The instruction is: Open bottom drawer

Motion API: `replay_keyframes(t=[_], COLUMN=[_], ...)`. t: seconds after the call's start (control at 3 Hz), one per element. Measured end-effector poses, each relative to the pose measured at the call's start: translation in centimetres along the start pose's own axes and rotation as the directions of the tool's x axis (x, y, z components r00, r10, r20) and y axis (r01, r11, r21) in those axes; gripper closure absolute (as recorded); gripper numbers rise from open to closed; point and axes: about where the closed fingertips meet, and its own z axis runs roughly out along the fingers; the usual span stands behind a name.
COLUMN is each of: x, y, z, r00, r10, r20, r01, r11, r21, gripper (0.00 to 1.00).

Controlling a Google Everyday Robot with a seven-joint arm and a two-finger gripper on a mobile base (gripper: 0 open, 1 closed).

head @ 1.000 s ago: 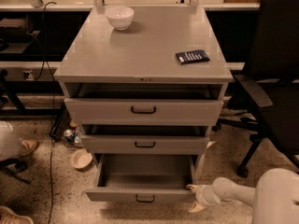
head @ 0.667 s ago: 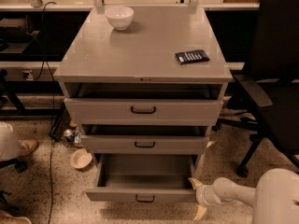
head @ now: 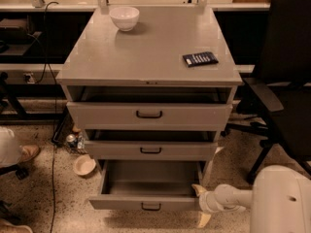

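The bottom drawer (head: 146,181) sits at 6 o'clock in the view, lowest of three in the grey cabinet (head: 146,52). It stands pulled well out, so its plain grey inside shows behind the shallow front with its small black bar handle (head: 151,207).

The gripper (head: 198,206) is at about 5 o'clock in the view, just beside the right end of the drawer front, on a white arm (head: 233,198) that reaches in from 4 o'clock. Its two pale fingers (head: 198,190) are spread wide apart, one up and one down, and hold nothing. The upper one lies close against the drawer's front right corner; actual contact cannot be made out.

Above, the middle drawer (head: 150,150) and the top drawer (head: 149,114) each stand out a little.

On the cabinet top, a white bowl (head: 124,17) rests at 11 o'clock and a dark flat rectangular device (head: 200,58) at 3 o'clock. A black office chair (head: 286,81) stands at the cabinet's 3 o'clock. On the floor, a small tan bowl (head: 84,165) lies at the cabinet's 8 o'clock.
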Motion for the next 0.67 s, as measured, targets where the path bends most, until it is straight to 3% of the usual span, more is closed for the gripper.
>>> replay_keyframes(t=[0.33,0.67], x=[-1.7,-2.8], y=[0.3,0.9], z=[0.8,0.9], r00=[0.998,0.997], r10=[-0.043,-0.065], r20=[-0.037,-0.041], r01=[0.043,0.065], r11=[0.9990,0.9978], r21=[-0.008,-0.015], gripper=[0.00,0.14])
